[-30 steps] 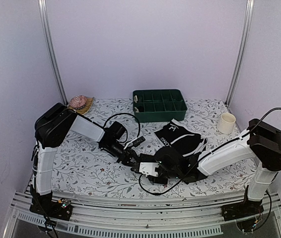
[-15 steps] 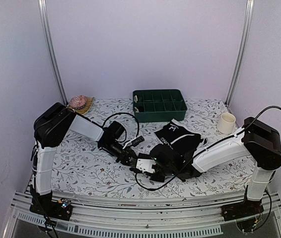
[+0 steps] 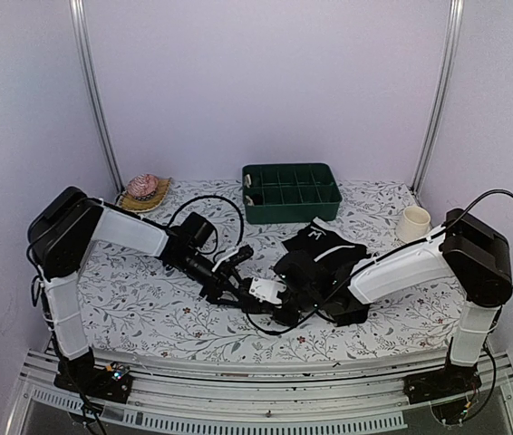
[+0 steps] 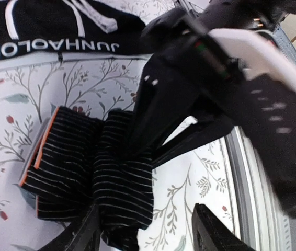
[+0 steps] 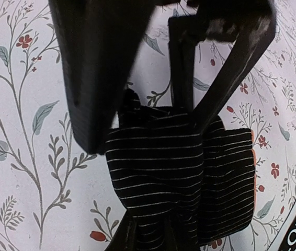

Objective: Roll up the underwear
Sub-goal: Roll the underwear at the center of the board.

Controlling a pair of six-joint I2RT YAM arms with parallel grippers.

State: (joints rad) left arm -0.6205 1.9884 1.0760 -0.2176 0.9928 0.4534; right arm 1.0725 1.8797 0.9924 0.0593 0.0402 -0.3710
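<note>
A thin-striped black underwear (image 4: 80, 172) with an orange edge lies folded into a short bundle on the floral cloth. My left gripper (image 4: 150, 232) stands open around its near end, the fabric resting against one finger. My right gripper (image 5: 156, 230) is shut on the same bundle (image 5: 179, 167), opposite the left fingers (image 5: 90, 68). A second black underwear (image 4: 59, 31) with white waistband lettering and white stripes lies beyond, also seen as a heap (image 3: 329, 249) in the top view. There both grippers meet near the table's front middle, and the bundle is hidden under them.
A green compartment tray (image 3: 291, 190) stands at the back centre. A cream cup (image 3: 413, 224) is at the right, and a pink object on a woven mat (image 3: 142, 188) at the back left. The table's front rail (image 4: 247, 172) runs close to the bundle.
My left gripper has opened and let go of the striped fabric, and its arm has swung leftward. My right gripper has closed on the bundle.
</note>
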